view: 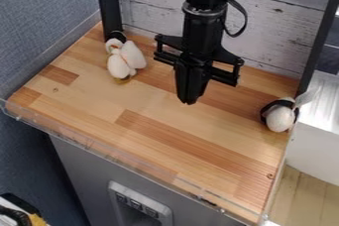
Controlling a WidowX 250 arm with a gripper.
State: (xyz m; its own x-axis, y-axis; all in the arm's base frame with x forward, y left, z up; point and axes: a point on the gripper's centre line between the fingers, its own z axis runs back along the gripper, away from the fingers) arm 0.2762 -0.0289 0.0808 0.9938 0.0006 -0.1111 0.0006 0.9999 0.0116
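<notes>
Near the middle of the wooden work surface, toward its back, the black gripper (190, 101) hangs pointing down, its two fingers together with nothing visible between them. To its left, by the dark post, lies a white plush toy (126, 62) with a black part at its top and a yellowish bit at its lower end. At the right edge is a second rounded toy (280, 117), whitish with black around its side. The gripper is apart from both toys.
The wooden surface (155, 113) has a clear plastic lip (99, 146) along its front. White planks (281, 29) stand behind, dark posts rise at the back corners, and a white box-like unit (321, 145) adjoins the right side.
</notes>
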